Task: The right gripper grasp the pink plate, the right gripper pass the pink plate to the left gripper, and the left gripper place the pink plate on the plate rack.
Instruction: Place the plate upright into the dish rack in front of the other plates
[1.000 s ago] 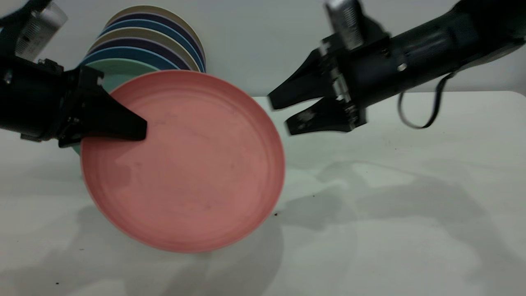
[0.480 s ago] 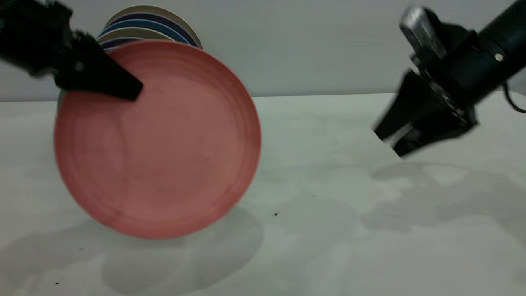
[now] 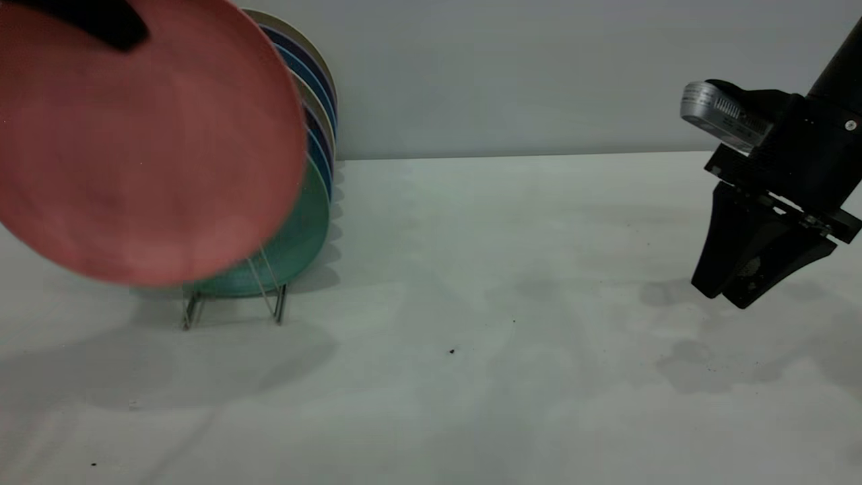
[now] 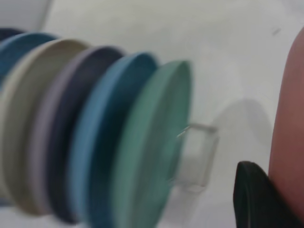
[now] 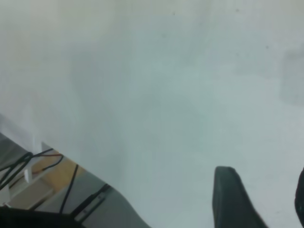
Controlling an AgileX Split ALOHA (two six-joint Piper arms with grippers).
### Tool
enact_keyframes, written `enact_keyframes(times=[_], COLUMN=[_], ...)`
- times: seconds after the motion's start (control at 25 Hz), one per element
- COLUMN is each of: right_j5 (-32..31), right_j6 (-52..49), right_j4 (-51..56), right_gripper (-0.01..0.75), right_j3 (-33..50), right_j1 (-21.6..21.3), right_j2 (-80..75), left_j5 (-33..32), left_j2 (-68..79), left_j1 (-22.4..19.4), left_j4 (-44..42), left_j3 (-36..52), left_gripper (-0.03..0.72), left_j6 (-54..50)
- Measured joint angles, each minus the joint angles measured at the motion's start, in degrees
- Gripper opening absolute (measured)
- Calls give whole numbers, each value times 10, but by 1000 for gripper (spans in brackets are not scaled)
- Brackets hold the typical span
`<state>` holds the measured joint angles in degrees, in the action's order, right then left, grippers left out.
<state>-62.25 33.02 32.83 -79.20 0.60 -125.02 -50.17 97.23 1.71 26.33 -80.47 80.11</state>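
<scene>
**Q:** One plate is off the table — where is it?

**A:** At about ten o'clock in the exterior view. The round salmon-pink matte plastic plate (image 3: 145, 145) hangs in the air, tilted, its face toward the camera and its lower edge overlapping the front of the rack's row of plates. The left gripper (image 3: 101, 20), of which only one black wedge finger shows at the plate's upper rim, is clamped on that rim. In the left wrist view a black fingertip (image 4: 256, 197) lies against the pink edge (image 4: 287, 133).

**Q:** And the rack?

**A:** The thin silver wire plate rack (image 3: 266, 296) stands on the white table (image 3: 505, 377) just behind and below the pink plate, around nine o'clock. It carries upright plates: a teal-green plate (image 3: 303, 236) in front, then blue, dark purple and cream ones behind it. From the left wrist, one bare wire loop (image 4: 197, 159) stands free just ahead of the teal-green plate (image 4: 156, 142), with the pink plate beside it but apart from it.

**Q:** Where is the other arm?

**A:** The right gripper (image 3: 731, 296) is well apart, at three o'clock, pointing down toward the table with a silver-grey camera module (image 3: 720, 121) on top. Its black wedge fingers are slightly parted and hold nothing.
</scene>
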Motion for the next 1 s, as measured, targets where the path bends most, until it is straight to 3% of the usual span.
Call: enact_keyframes(times=[0.24,0.56,1.0], right_j5=[24,26,27], right_j6=[-16,-19,-21], right_j4=[-29,-34,-35], right_gripper=[344,344,344], right_j3=[0,0,0], right_j1=[0,0,0], right_j2=[0,0,0], left_j5=[-1,17,60], left_j2=[1,1,9], left_j1=[0,0,0], left_j4=[-41,-41,51], left_j3=[-41,-46,-46], left_gripper=[107,107,106], left_j6=[13,147,234])
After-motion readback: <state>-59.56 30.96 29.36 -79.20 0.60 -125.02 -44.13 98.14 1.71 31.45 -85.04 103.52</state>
